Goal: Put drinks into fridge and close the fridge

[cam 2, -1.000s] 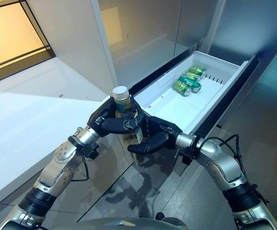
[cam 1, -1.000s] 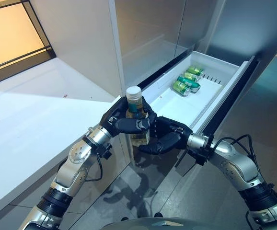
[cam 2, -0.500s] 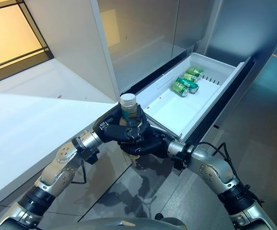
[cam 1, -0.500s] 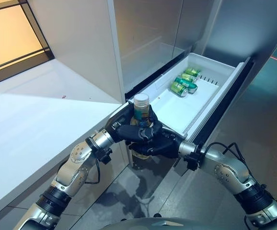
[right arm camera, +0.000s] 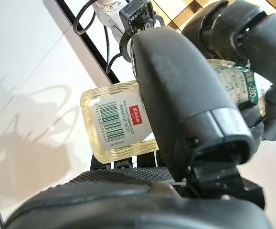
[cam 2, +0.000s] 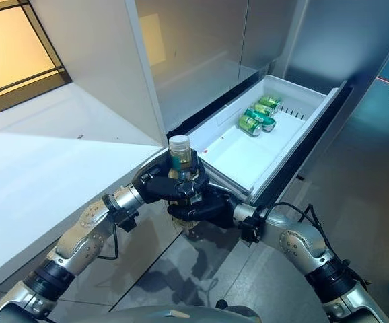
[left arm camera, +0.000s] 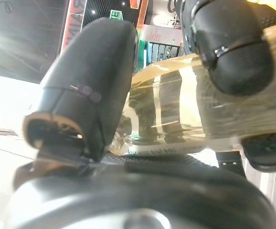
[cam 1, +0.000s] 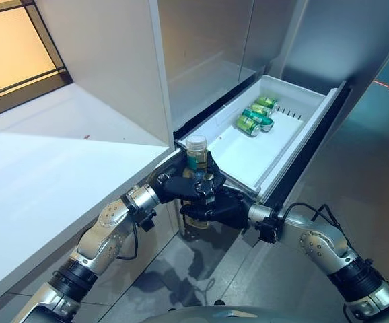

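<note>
A clear bottle [cam 1: 196,155] with a white cap and pale yellow drink stands upright between both hands, just before the near left corner of the open white fridge drawer [cam 1: 295,145]. My left hand [cam 1: 175,186] is curled round the bottle's upper part. My right hand [cam 1: 219,210] is curled round its lower part from below. In the left wrist view the bottle [left arm camera: 176,114] lies behind my thumb [left arm camera: 88,81]. In the right wrist view the bottle's barcode label [right arm camera: 115,123] shows past my thumb [right arm camera: 185,95]. Green cans [cam 1: 254,120] lie at the drawer's far end.
A white counter [cam 1: 46,175] runs along the left. A white cabinet wall [cam 1: 107,60] rises above the drawer's left side. The fridge's steel front [cam 1: 356,40] stands at the right, above a glossy grey floor [cam 1: 363,182].
My right hand has closed round the bottle's lower part from below. Both hands and the bottle have sunk a little, staying by the drawer's near corner.
</note>
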You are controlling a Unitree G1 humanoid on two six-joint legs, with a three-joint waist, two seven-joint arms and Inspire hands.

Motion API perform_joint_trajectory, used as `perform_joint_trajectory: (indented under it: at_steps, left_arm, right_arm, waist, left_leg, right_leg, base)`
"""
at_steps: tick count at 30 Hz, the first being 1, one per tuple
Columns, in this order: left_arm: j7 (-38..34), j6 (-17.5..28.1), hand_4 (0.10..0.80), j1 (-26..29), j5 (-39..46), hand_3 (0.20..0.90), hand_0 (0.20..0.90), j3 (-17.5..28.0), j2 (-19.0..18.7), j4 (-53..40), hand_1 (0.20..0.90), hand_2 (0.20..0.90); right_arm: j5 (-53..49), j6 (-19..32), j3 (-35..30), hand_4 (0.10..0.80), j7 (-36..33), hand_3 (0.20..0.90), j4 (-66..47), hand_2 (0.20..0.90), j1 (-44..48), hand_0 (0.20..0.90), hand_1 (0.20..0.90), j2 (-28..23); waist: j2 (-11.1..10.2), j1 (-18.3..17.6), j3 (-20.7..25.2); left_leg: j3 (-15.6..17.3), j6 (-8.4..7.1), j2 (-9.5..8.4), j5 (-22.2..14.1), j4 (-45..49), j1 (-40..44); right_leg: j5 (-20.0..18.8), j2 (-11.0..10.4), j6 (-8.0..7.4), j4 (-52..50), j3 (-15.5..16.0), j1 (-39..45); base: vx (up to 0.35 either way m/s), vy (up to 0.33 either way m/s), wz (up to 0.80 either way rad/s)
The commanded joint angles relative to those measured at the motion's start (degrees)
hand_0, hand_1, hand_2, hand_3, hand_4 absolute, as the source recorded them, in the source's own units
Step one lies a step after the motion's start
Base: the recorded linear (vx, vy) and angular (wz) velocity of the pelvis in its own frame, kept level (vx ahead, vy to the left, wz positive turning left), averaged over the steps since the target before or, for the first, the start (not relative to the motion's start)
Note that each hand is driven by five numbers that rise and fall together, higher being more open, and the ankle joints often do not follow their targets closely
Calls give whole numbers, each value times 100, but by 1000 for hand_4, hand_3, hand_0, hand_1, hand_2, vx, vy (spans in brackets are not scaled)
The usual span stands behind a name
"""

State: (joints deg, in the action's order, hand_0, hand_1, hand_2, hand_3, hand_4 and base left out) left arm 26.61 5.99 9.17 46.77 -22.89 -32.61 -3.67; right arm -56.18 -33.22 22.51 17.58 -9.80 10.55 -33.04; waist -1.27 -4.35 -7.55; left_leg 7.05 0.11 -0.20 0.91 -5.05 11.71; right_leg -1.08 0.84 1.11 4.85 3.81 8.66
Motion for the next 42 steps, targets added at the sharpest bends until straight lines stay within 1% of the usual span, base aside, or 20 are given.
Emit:
perform_joint_trajectory:
  at_steps: [1, 3, 4, 6, 10, 14, 16, 19, 20, 22, 23, 25, 27, 28, 32, 33, 35, 37, 39, 42]
  left_arm:
    - [184, 1491, 800, 1479, 46, 900, 900, -479, 726, -675, 900, 900]
    - [-276, 1804, 800, 1461, -157, 900, 900, -389, 701, -611, 900, 900]
    - [-629, 1999, 800, 1389, -370, 900, 900, -237, 692, -591, 900, 900]
    - [-1006, 2221, 800, 1304, -650, 900, 900, -41, 704, -594, 900, 900]
    - [-1732, 2406, 800, 1207, -1223, 900, 900, 250, 814, -605, 900, 900]
    - [-2393, 2614, 800, 1222, -1977, 900, 900, 405, 932, -661, 900, 900]
    - [-2793, 2686, 800, 1325, -2411, 900, 900, 486, 959, -687, 900, 900]
    - [-2944, 2604, 800, 1404, -2589, 900, 900, 547, 980, -712, 900, 900]
    - [-3012, 2437, 800, 1459, -2623, 900, 900, 552, 993, -712, 900, 900]
    - [-3058, 2369, 800, 1486, -2595, 900, 900, 530, 981, -666, 900, 900]
    - [-3056, 2329, 800, 1505, -2565, 900, 900, 511, 983, -604, 900, 900]
    - [-3066, 2262, 800, 1512, -2503, 900, 900, 482, 983, -565, 900, 900]
    - [-2932, 2081, 800, 1503, -2209, 900, 900, 425, 988, -468, 900, 900]
    - [-2930, 2081, 800, 1505, -2206, 900, 900, 428, 988, -466, 900, 900]
    - [-2263, 1443, 800, 1343, -998, 900, 900, 270, 1101, -245, 900, 900]
    - [-1988, 1129, 800, 1236, -424, 900, 900, 196, 1166, -172, 900, 900]
    - [-1583, 759, 800, 1068, 121, 900, 900, 65, 1243, -76, 900, 900]
    - [-1098, 195, 800, 808, 770, 900, 900, -80, 1314, 35, 900, 900]
    - [-602, -189, 800, 395, 1136, 900, 900, -361, 1296, 251, 900, 900]
    - [-349, -545, 800, 7, 1243, 900, 900, -539, 1202, 408, 900, 900]
  right_arm:
    - [-1209, 376, -2, 100, 369, 200, -460, 300, 361, 300, 300, 844]
    - [-783, 647, -96, 100, 449, 200, -435, 300, 380, 300, 300, 769]
    - [-537, 844, -204, 100, 431, 200, -429, 300, 387, 300, 300, 724]
    - [-185, 1110, -397, 100, 400, 200, -479, 300, 454, 300, 300, 653]
    - [454, 1549, -802, 100, 204, 200, -619, 300, 709, 300, 300, 448]
    - [1693, 2150, -1201, 100, -195, 200, -708, 300, 1089, 300, 300, 212]
    - [2070, 2157, -1503, 100, -579, 200, -644, 300, 1475, 300, 300, -29]
    - [2221, 2093, -1662, 100, -840, 200, -519, 300, 1760, 300, 300, -128]
    - [2332, 2046, -1776, 100, -1079, 200, -374, 300, 1999, 300, 300, -287]
    - [2514, 2032, -1835, 100, -1254, 200, -258, 300, 2151, 300, 300, -381]
    - [2422, 1999, -1868, 100, -1364, 200, -84, 300, 2330, 300, 300, -539]
    - [2509, 2013, -1914, 100, -1449, 200, 82, 300, 2441, 300, 300, -641]
    - [2487, 2144, -1960, 100, -1616, 200, 545, 300, 2702, 300, 300, -898]
    - [2486, 2149, -1956, 100, -1614, 200, 553, 300, 2710, 300, 300, -900]
    - [2387, 2373, -1916, 100, -1806, 200, 1369, 300, 3217, 300, 300, -1409]
    - [2417, 2424, -1865, 100, -1855, 200, 1627, 300, 3377, 300, 300, -1546]
    - [2349, 2528, -1792, 100, -1892, 200, 2045, 300, 3601, 300, 300, -1754]
    - [2322, 2627, -1680, 100, -1893, 200, 2536, 300, 3865, 300, 300, -1943]
    - [2179, 2758, -1458, 100, -1782, 200, 3273, 300, 4238, 300, 300, -2222]
    - [2285, 2775, -1237, 100, -1703, 200, 3898, 300, 4539, 300, 300, -2414]
  waist:
    - [-35, -58, 484]
    - [-43, -54, 490]
    - [-53, -45, 486]
    - [-71, -33, 484]
    - [-109, -22, 470]
    - [-142, -19, 443]
    - [-161, -25, 433]
    - [-181, -17, 432]
    - [-192, -17, 441]
    - [-201, -19, 445]
    - [-211, -15, 454]
    - [-226, -9, 469]
    - [-251, 22, 493]
    - [-249, 21, 492]
    - [-288, 129, 527]
    - [-303, 173, 525]
    - [-322, 236, 526]
    - [-331, 306, 517]
    - [-347, 404, 515]
    - [-345, 513, 495]
  left_leg:
    - [-71, 168, -96, -315, 19, -155]
    - [-74, 167, -94, -318, 18, -153]
    - [-80, 161, -89, -315, 20, -158]
    - [-91, 156, -83, -318, 17, -160]
    - [-118, 141, -82, -330, 39, -171]
    - [-156, 139, -91, -366, 65, -176]
    - [-182, 136, -94, -388, 66, -164]
    - [-191, 132, -92, -362, 87, -213]
    - [-203, 132, -90, -374, 95, -215]
    - [-210, 128, -91, -389, 109, -217]
    - [-215, 128, -90, -397, 120, -223]
    - [-225, 126, -92, -403, 129, -230]
    - [-253, 122, -98, -408, 161, -255]
    - [-254, 122, -98, -409, 163, -256]
    - [-311, 112, -109, -465, 208, -258]
    - [-321, 105, -111, -471, 232, -267]
    - [-332, 96, -113, -476, 248, -276]
    - [-337, 82, -106, -475, 271, -296]
    - [-348, 61, -101, -462, 275, -317]
    - [-367, 41, -91, -445, 270, -332]
  right_leg:
    - [196, -132, -464, -338, 57, -167]
    - [190, -131, -461, -324, 51, -162]
    - [189, -126, -454, -323, 48, -164]
    - [195, -122, -446, -327, 56, -167]
    - [218, -111, -419, -353, 64, -167]
    - [258, -96, -392, -391, 63, -170]
    - [282, -77, -371, -418, 57, -162]
    - [261, -70, -351, -454, 50, -212]
    - [275, -61, -342, -475, 42, -213]
    - [285, -53, -338, -494, 32, -218]
    - [291, -51, -332, -504, 32, -221]
    - [294, -49, -329, -509, 32, -223]
    - [295, -52, -324, -525, 45, -232]
    - [295, -52, -324, -525, 46, -233]
    - [325, -63, -324, -520, 107, -200]
    - [322, -70, -320, -514, 133, -186]
    - [319, -80, -316, -504, 175, -172]
    - [315, -94, -311, -500, 230, -168]
    - [310, -107, -307, -484, 311, -162]
    - [312, -123, -296, -470, 399, -150]
  base:
    - [15, -3, -11]
    - [13, -6, -5]
    - [0, 0, 0]
    - [0, 0, 0]
    - [0, 0, 0]
    - [0, 0, 0]
    - [0, 0, 0]
    - [-18, -4, 3]
    - [0, 0, 0]
    - [0, 0, 0]
    - [0, 0, 0]
    - [0, 0, 0]
    - [0, 0, 0]
    - [0, 0, 0]
    - [45, 13, 7]
    - [32, 8, 11]
    - [34, 4, 9]
    - [40, 0, 8]
    - [58, 2, 7]
    - [63, 6, 4]
